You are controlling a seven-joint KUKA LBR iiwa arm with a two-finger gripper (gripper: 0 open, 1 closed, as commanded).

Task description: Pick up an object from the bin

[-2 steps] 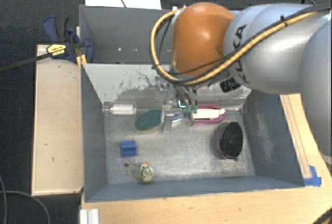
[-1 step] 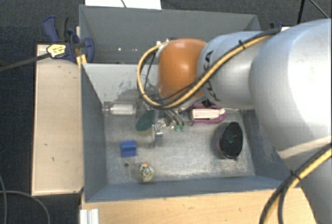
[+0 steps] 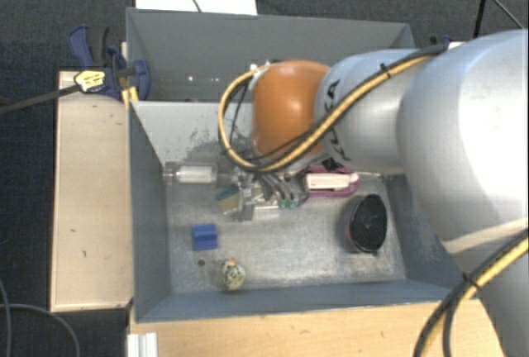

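Note:
My gripper (image 3: 258,202) is low in the middle of the bin, under the orange wrist cover. A small greenish-tan thing (image 3: 225,197) lies right against its left side; whether it is gripped is hidden. Just left of that, a clear little bottle (image 3: 188,174) lies on its side. A pink and white flat thing (image 3: 332,181) pokes out from under the arm on the gripper's right.
A blue block (image 3: 204,236) sits at the front left of the bin floor. A small mottled ball (image 3: 232,273) rests near the front wall. A black round disc-like thing (image 3: 367,223) lies at the right. The arm covers the bin's right rear.

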